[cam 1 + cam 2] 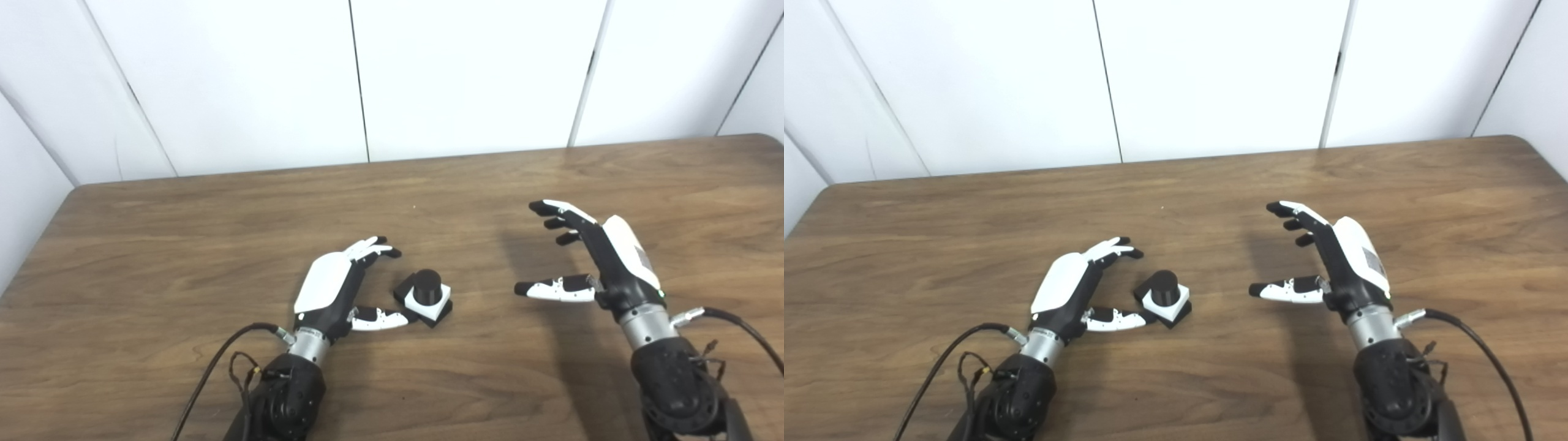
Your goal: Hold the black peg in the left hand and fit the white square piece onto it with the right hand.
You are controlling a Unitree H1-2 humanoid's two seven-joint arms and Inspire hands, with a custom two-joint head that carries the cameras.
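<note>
The black peg [427, 284] stands upright on its black square base on the wooden table [184, 245]. The white square piece [430, 302] sits around the peg, resting on the base. My left hand [334, 288] lies just left of the assembly, open, its thumb reaching toward the base's near corner without gripping it. Further right, my right hand [591, 257] hovers open, fingers spread, holding nothing, a hand's width from the peg.
The table's back edge meets a white panelled wall [367, 79]. Black cables [202, 380] trail from both wrists near the front edge. Nothing else lies on the table.
</note>
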